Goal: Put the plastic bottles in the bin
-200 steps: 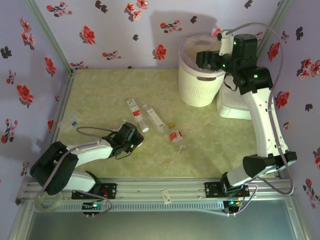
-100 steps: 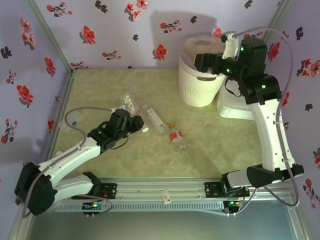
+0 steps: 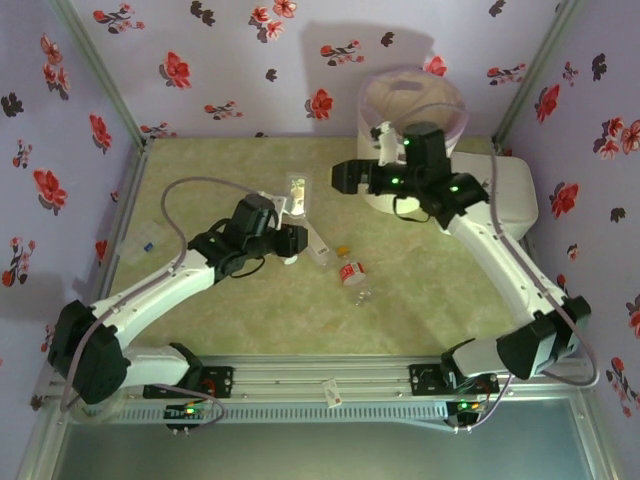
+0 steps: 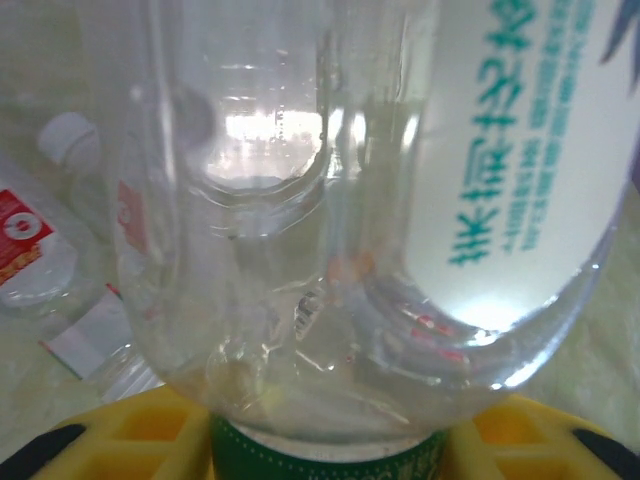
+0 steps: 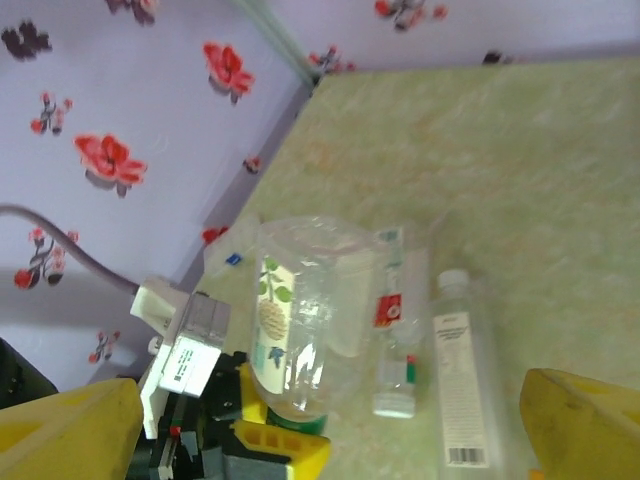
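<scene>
Two grippers: left gripper (image 3: 292, 222) closed narrowly on a clear bottle (image 4: 330, 200) at its green cap (image 4: 325, 448); right gripper (image 3: 348, 178) spread wide, empty, near the bin (image 3: 372, 190).

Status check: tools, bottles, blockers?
Left tool shut on green-capped bottle, by its neck. Right tool open, empty, between it and bin. Loose bottles on table.

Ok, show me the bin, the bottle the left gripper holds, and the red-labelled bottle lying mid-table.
bin (image 3: 415, 70), top view, far rim.
held bottle (image 5: 310, 300), right wrist view, clear body.
red-labelled bottle (image 3: 349, 271), top view, its red label.
</scene>
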Controlling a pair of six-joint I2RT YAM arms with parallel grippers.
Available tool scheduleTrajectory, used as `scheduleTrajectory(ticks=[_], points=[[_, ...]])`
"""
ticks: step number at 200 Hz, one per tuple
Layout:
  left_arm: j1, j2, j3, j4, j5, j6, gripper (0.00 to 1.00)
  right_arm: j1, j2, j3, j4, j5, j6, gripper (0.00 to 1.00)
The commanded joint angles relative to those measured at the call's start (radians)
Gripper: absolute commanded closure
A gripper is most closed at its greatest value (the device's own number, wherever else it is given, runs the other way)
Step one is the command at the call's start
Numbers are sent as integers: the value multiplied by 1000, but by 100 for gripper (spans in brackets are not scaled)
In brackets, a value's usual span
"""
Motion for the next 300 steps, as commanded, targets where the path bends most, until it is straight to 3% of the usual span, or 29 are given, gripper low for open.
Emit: scheduleTrajectory(ticks=[1, 106, 127, 176, 236, 249, 263, 271, 300], points=[[-18, 2, 35, 49, 61, 97, 100, 30, 22, -40, 150, -31, 101, 1], [-29, -35, -29, 174, 149, 76, 100, 49, 157, -47, 269, -105, 161, 3], [-29, -38, -45, 203, 173, 71, 100, 46, 172, -64, 334, -148, 205, 9], [-23, -31, -67, 258, 218, 52, 100, 35, 187, -80, 390, -195, 248, 33], [-9, -20, -83, 307, 219, 13, 100, 19, 158, -89, 383, -183, 241, 49], [-7, -24, -93, 314, 218, 6, 76, 16, 154, -81, 380, -180, 237, 49], [-1, -33, -104, 324, 206, -7, 22, 11, 154, -66, 361, -176, 225, 50], [5, -41, -112, 328, 191, -15, 2, 8, 153, -52, 334, -169, 207, 50], [18, -72, -142, 336, 180, -22, 0, -3, 144, 32, 228, -126, 131, 53]])
